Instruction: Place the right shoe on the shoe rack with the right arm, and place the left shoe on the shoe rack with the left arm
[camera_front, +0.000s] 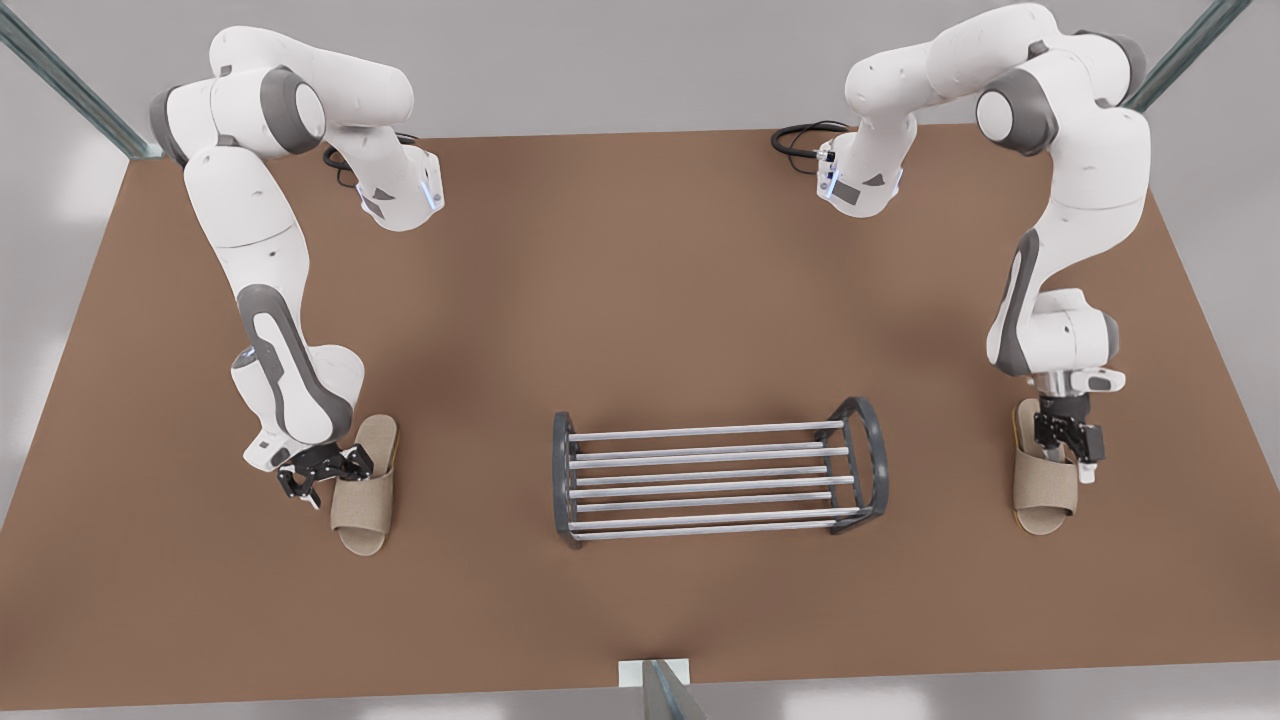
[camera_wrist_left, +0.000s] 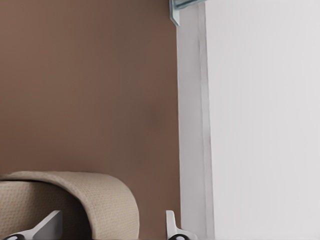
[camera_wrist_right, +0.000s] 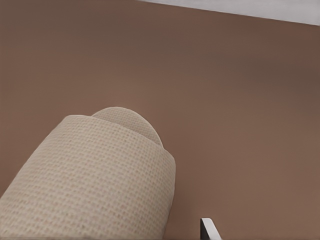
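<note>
The shoe rack (camera_front: 700, 433), silver bars between dark grey end frames, stands at the table's middle front. A beige slipper (camera_front: 362, 505) lies at the front view's left. My left gripper (camera_front: 325, 473) is down at its outer side, open, with the strap's side wall (camera_wrist_left: 107, 200) between the fingers (camera_wrist_left: 170, 225). A second beige slipper (camera_front: 1045, 492) lies at the front view's right. My right gripper (camera_front: 1066, 445) is low at its strap, open; one fingertip (camera_wrist_right: 210, 229) shows beside the woven upper (camera_wrist_right: 100, 175).
The brown table (camera_front: 640, 300) carries only the rack and the two slippers. Its edge (camera_wrist_left: 192, 125) runs well clear of the left gripper. Teal posts stand at the far corners and at the middle of the front edge (camera_front: 660, 692).
</note>
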